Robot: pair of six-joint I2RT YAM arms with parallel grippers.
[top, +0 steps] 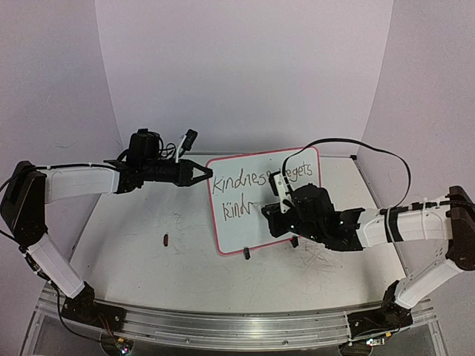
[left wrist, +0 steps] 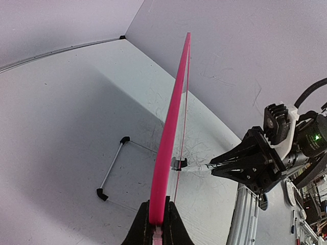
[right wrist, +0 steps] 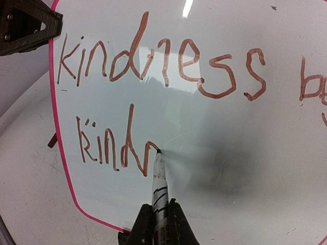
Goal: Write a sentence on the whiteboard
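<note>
The whiteboard [top: 239, 233] stands propped near the middle of the top view, its left pink edge pinched tight in the left hand [top: 206, 176]; the right hand [right wrist: 157, 218], at the bottom of its own view, is closed round one marker [right wrist: 159, 186], tip touching the board just after the last stroke; the sentence [right wrist: 163, 66] runs in two lines, "kindness begets" above, "kindn" below; blank board lies right of the tip; bare counter [top: 126, 259] opens at lower left, one small dark bit [top: 165, 239] on it; two black clip feet show under the board's lower edge.
</note>
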